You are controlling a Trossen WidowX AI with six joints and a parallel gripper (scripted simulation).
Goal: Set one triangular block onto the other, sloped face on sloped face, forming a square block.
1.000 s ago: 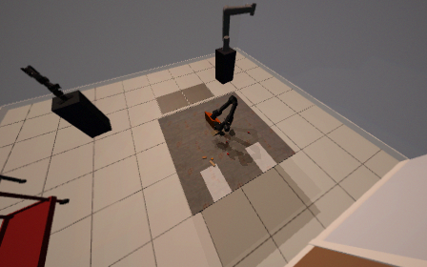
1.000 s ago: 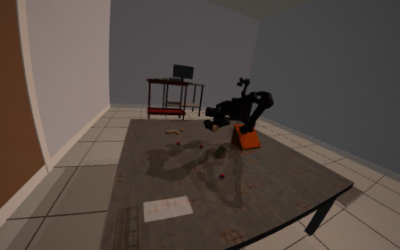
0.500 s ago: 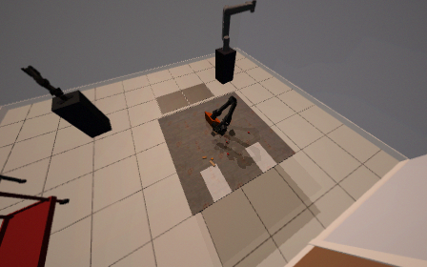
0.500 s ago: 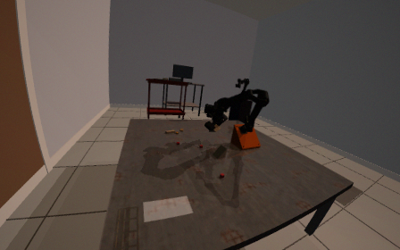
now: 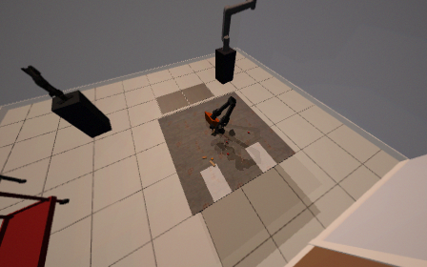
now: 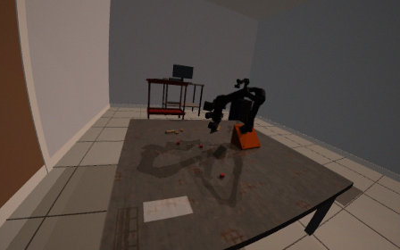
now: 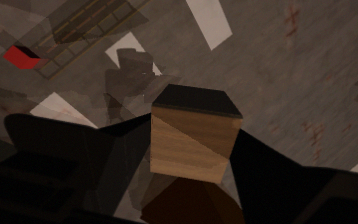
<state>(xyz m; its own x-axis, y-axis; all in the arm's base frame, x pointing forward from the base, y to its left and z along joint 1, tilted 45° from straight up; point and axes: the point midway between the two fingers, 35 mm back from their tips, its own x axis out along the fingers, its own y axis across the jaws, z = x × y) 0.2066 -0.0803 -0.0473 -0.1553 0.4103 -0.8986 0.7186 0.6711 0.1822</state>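
Observation:
My gripper is shut on a wooden triangular block, which sits between the two dark fingers in the wrist view. Its near face is light wood crossed by a slanting shadow edge, and its far face is nearly black. The gripper is in the air above the table, close to the arm's orange base. I cannot pick out the other triangular block with certainty. A dark orange-brown surface shows below the held block in the wrist view; I cannot tell what it is.
The orange base stands beside the gripper. Small red cubes lie about the table. A light wooden stick lies with small orange pieces. White sheets lie flat.

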